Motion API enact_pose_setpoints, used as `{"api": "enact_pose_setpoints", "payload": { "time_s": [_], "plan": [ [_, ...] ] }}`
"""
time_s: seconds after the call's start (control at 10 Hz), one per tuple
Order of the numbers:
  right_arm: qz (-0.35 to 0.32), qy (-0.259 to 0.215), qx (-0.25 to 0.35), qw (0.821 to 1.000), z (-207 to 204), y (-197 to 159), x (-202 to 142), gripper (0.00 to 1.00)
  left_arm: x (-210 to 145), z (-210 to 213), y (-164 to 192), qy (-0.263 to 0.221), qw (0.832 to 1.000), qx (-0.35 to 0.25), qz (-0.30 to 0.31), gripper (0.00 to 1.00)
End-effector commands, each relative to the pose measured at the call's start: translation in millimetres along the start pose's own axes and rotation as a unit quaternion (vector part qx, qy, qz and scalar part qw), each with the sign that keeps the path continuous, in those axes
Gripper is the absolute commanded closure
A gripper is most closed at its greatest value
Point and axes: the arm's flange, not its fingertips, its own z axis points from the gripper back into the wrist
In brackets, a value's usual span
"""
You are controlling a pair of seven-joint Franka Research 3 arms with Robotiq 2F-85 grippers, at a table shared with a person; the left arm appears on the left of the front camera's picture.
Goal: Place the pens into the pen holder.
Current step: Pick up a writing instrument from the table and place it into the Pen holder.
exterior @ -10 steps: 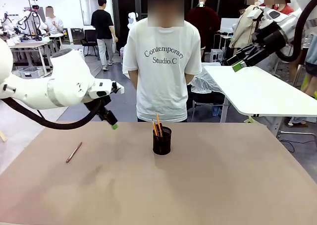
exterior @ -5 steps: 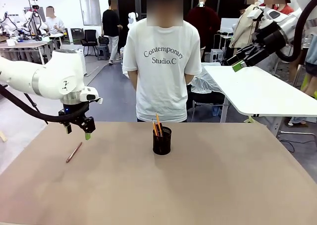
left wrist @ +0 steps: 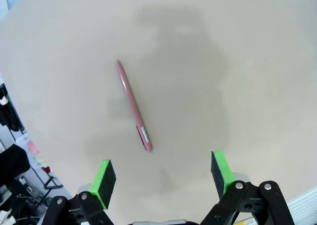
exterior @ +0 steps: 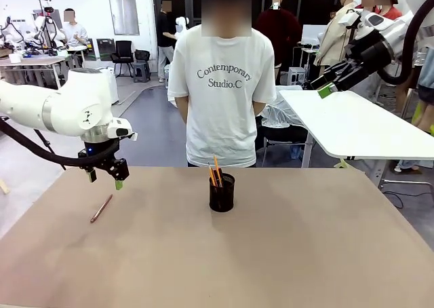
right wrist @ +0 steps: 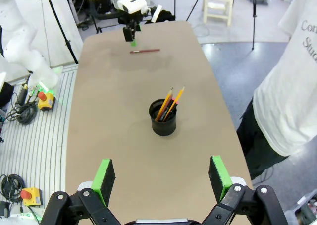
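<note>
Item 1, pen holder (exterior: 222, 193): black mesh cup, upright near the middle of the worktop (exterior: 285, 254), with pens (exterior: 214, 171) standing in it, orange and dark; I take it as my landmark. Item 2, brownish-pink pen (exterior: 102, 208): flat on the worktop, well to the holder's left and a little nearer the robot's side, touching nothing; its long axis runs on a slant, far end angled toward the holder. Item 3, left tool (exterior: 104, 181): jaws wide apart, holding nothing, hanging above the worktop left of the holder, just beyond the pen; in its wrist view the pen lies ahead between the 2 green pads (left wrist: 104, 178), closer to 1 of them, its length roughly crosswise to the closing line. Item 4, right tool (exterior: 324, 87): spread wide, empty, raised high and well right of the holder. I judge the left arm far nearer; the pick calls for a short drop and slight centring.
</note>
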Motion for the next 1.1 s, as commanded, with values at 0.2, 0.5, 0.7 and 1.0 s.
{"api": "enact_pose_setpoints", "payload": {
  "time_s": [0.2,0.5,0.7,1.0],
  "plan": [
    [0.002,0.000,0.001,1.000,1,0,1,0.00,-2,1,0,0.007,1.000,-0.001,0.001,0.00],
    [0.002,0.000,0.001,1.000,1,0,1,0.00,12,-15,13,0.009,0.999,-0.012,-0.033,0.00],
    [0.002,0.000,0.001,1.000,1,0,1,0.00,17,-31,22,0.014,1.000,-0.011,-0.019,0.00],
    [0.002,0.000,0.001,1.000,1,0,1,0.00,27,-52,41,0.027,0.999,-0.034,-0.008,0.00]
  ]
}}
